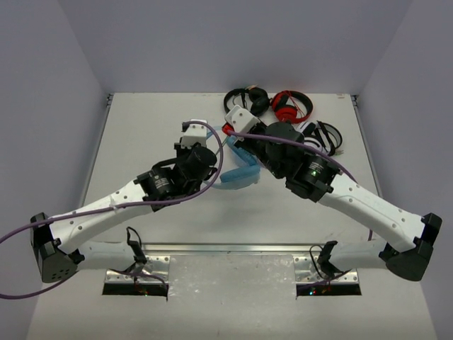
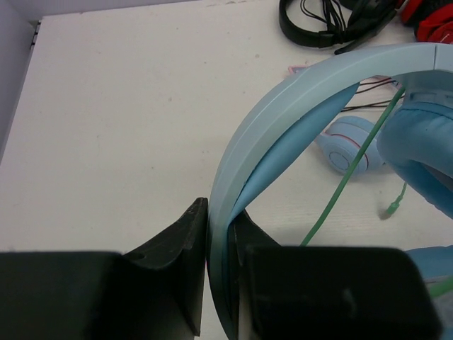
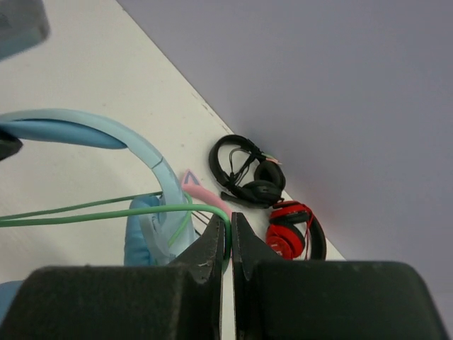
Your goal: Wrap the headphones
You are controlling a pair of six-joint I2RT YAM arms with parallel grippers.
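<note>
White table [image 1: 134, 134], spare headsets [image 1: 283, 108] piled at 1 o'clock; left gripper [image 2: 219, 212] clamps the headphones [image 2: 304, 92] by the band, right gripper [image 3: 228, 219] pinches the green cable [image 3: 106, 212]. Wrapping looks barely started.

Room at left; far right blocked
Bare table [image 1: 141, 134] is left open at the left and near edge; the far-right corner is crowded by a black headset [image 1: 249, 99] and red headphones [image 1: 291, 108]; the middle is taken by blue headphones [image 1: 241, 173].

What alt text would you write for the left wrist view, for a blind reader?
The left hand is shut on the light blue headband of the headphones, seen close up. Their thin green cable runs diagonally at the right, and a black headset lies on the white table behind.
</note>
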